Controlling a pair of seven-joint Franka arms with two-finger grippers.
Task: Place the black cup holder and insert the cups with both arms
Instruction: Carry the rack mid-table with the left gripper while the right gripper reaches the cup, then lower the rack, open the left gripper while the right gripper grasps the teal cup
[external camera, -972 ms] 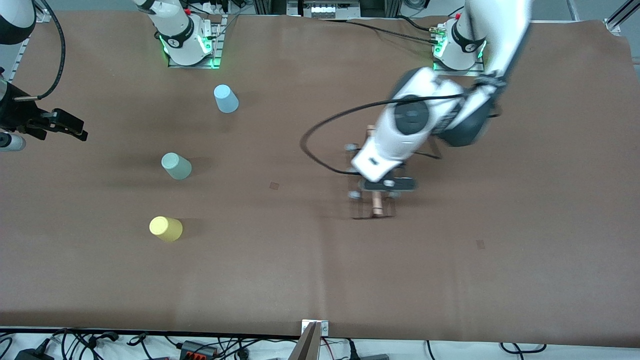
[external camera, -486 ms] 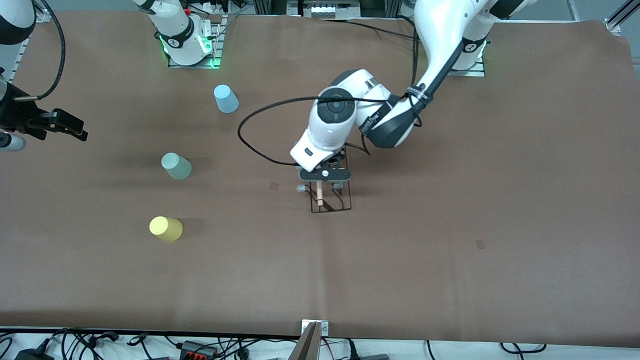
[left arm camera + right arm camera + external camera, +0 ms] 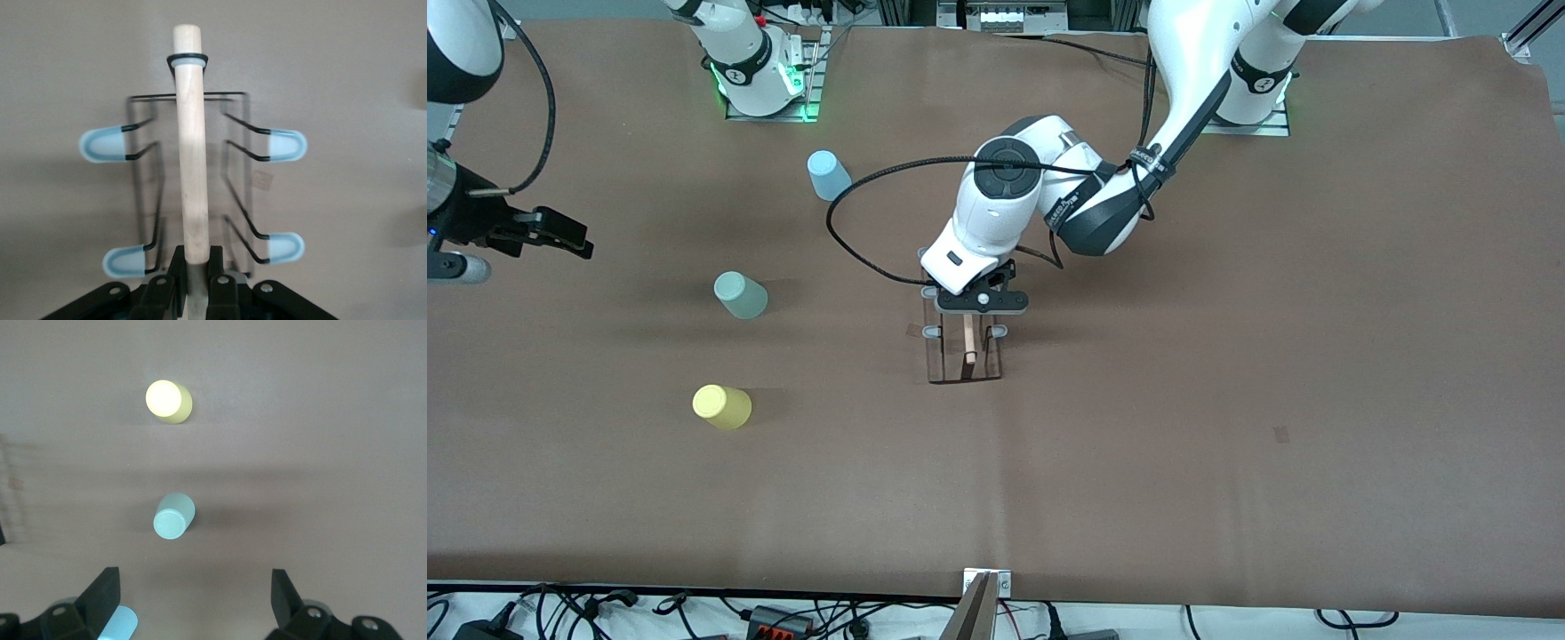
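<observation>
While our left gripper (image 3: 971,313) pinches the wooden handle (image 3: 191,153) of the black cup holder (image 3: 963,347) mid-table, we keep our right gripper (image 3: 560,233) spread (waiting) at its table end. The cups, blue (image 3: 829,175), green (image 3: 740,295) and yellow (image 3: 721,406), stand apart toward the right arm's end.

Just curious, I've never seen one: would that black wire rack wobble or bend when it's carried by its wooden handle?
The black cup holder looks stiff and probably light: thin wire, open frame. Held near the middle of its wooden rod by the left gripper, it might tilt.

A brown sheet covers the bench (image 3: 1227,444). Cables and power strips (image 3: 783,615) lie along its edge nearest the front camera.
</observation>
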